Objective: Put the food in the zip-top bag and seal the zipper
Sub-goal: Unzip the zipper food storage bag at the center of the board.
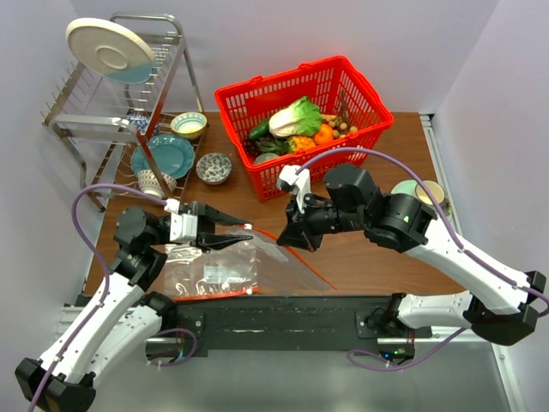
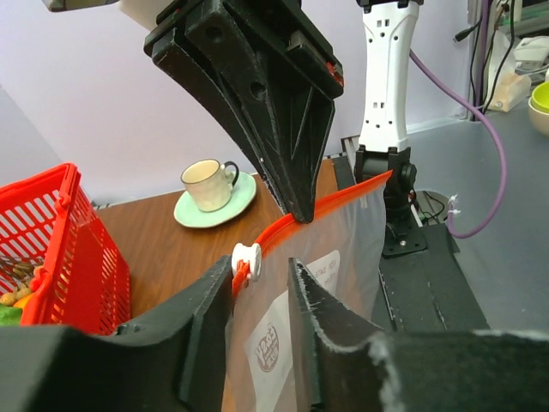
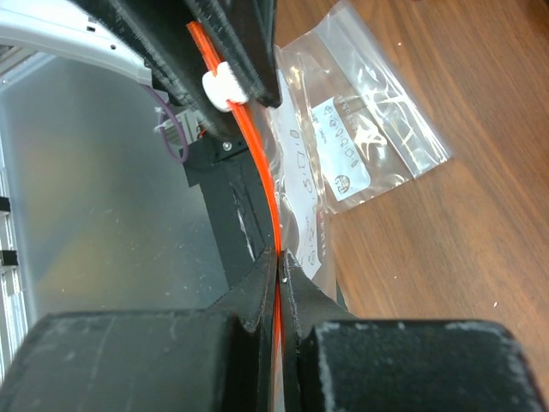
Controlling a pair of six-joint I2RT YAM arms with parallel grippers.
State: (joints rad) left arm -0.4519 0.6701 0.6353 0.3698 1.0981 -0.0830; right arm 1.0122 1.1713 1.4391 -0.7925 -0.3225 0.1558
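The zip-top bag (image 1: 287, 266) hangs between my two grippers above the table's near edge. My right gripper (image 1: 288, 238) (image 3: 280, 254) is shut on the red-orange zipper (image 2: 336, 194) partway along the mouth. My left gripper (image 1: 250, 234) (image 2: 262, 263) straddles one end just behind the white tab (image 2: 246, 260). Its jaws stand a narrow gap apart with the zipper between them. The food lies in the red basket (image 1: 257, 184): napa cabbage (image 1: 296, 117), cucumber (image 1: 259, 130) and brown nuts (image 1: 344, 129).
A second clear bag (image 1: 210, 275) lies flat on the table under my left gripper. At the back left stand a dish rack (image 1: 81, 116) with a plate (image 1: 110, 50), a teal plate (image 1: 163, 154) and bowls. A cup on a saucer (image 1: 426, 190) sits to the right.
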